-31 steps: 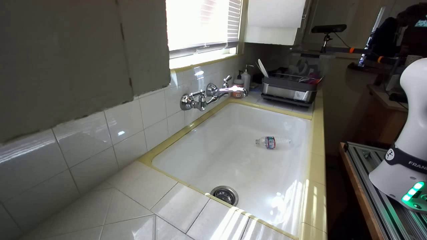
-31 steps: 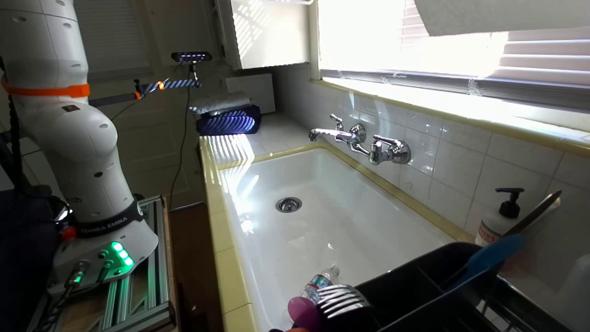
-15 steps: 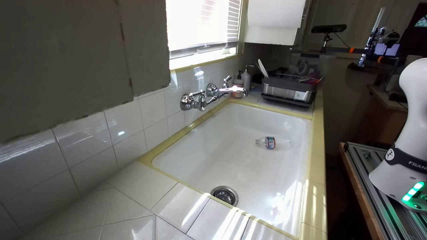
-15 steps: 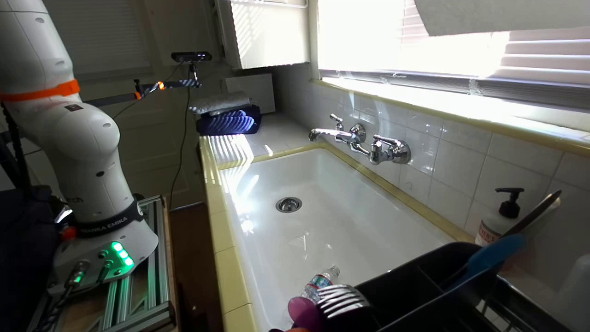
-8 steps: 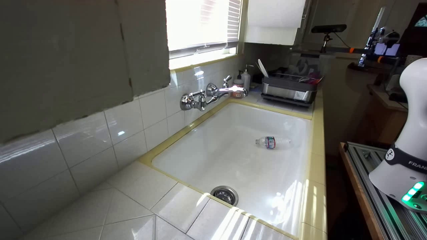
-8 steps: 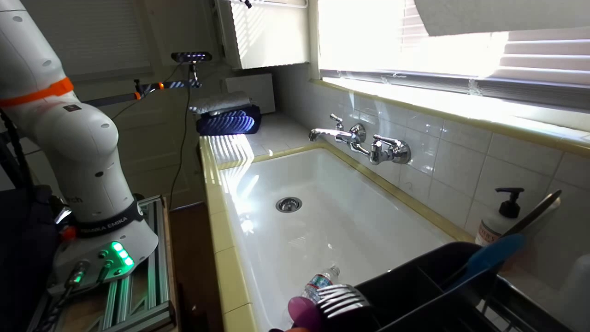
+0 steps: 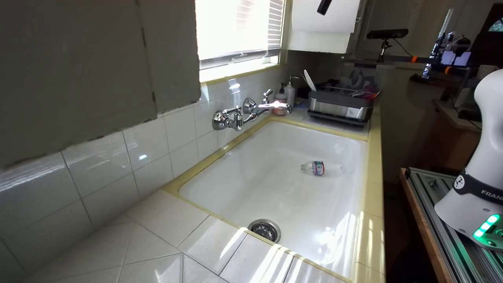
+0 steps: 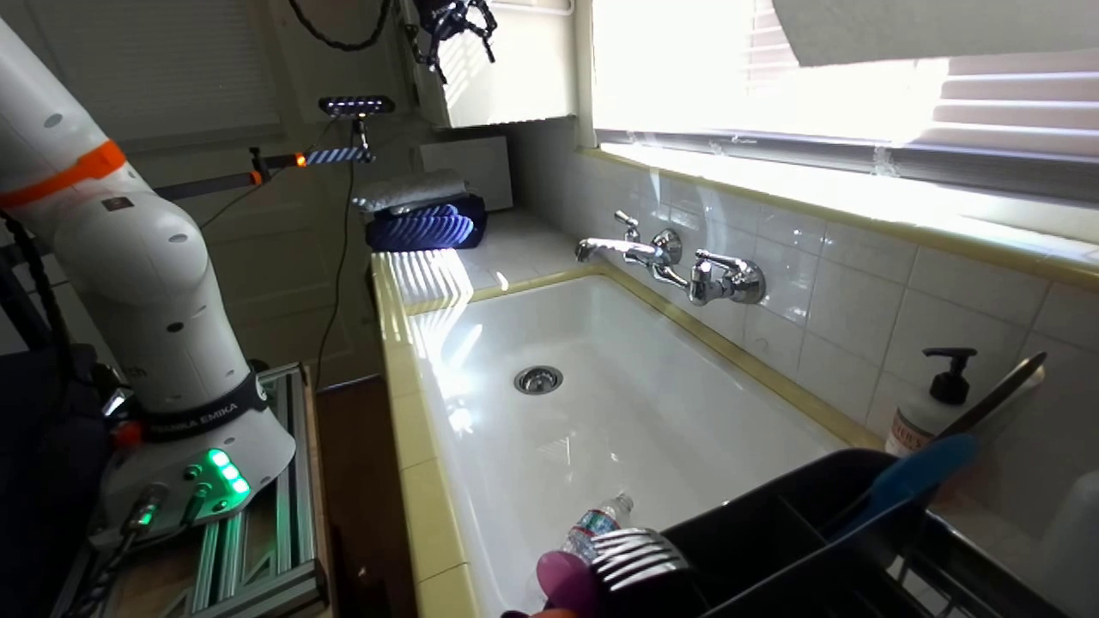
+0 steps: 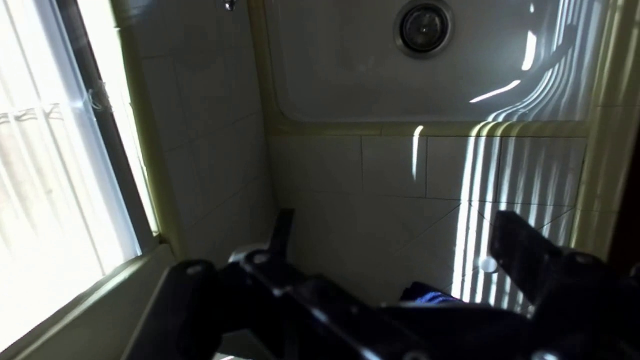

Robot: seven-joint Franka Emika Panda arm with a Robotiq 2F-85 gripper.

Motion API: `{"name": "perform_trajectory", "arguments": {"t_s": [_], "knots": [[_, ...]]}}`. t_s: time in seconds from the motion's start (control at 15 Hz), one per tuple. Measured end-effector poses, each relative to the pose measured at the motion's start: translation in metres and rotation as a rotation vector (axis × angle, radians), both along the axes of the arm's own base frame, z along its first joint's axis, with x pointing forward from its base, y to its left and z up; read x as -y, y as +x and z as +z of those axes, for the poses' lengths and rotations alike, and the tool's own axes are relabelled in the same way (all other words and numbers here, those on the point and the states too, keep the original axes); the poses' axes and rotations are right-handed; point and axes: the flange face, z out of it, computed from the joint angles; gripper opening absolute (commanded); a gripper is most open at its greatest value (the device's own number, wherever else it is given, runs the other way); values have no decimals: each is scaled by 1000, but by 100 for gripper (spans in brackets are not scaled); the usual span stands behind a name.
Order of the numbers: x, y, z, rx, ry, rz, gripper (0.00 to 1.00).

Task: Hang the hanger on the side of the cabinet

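Observation:
The white hanger shows only in part. Its thin straight bar with a rounded end [image 8: 549, 11] lies across the top of the sunlit cabinet side [image 8: 515, 73] in an exterior view; the rest is cut off above. My gripper [image 8: 466, 67] is just left of and below this bar, fingers pointing down, apart from each other. In the wrist view the gripper [image 9: 395, 214] is wide open with nothing between its fingertips. A small white disc [image 9: 488, 264] shows beside the right finger; I cannot tell what it is. One dark finger [image 7: 324, 7] shows at the top of an exterior view.
Below is the white sink [image 7: 251, 184] with a plastic bottle [image 7: 318, 168] in it. A chrome tap [image 8: 627, 249] juts from the tiled wall. A dish rack [image 7: 342, 106] stands at one end, a blue folded bundle [image 8: 429, 225] at the other. The window [image 9: 55, 150] is beside the gripper.
My gripper has come down into view at the top of both exterior views. The arm has leaned back. The hanger's bar shifted slightly left about a second ago and has stayed put since.

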Motion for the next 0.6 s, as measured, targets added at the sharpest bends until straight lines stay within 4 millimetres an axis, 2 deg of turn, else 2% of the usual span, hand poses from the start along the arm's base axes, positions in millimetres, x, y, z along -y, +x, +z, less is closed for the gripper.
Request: {"name": "perform_trajectory", "arguments": {"t_s": [0.4, 0.6], "knots": [[20, -17, -55, -60, 70, -121, 100], [21, -20, -59, -62, 74, -130, 100]]}}
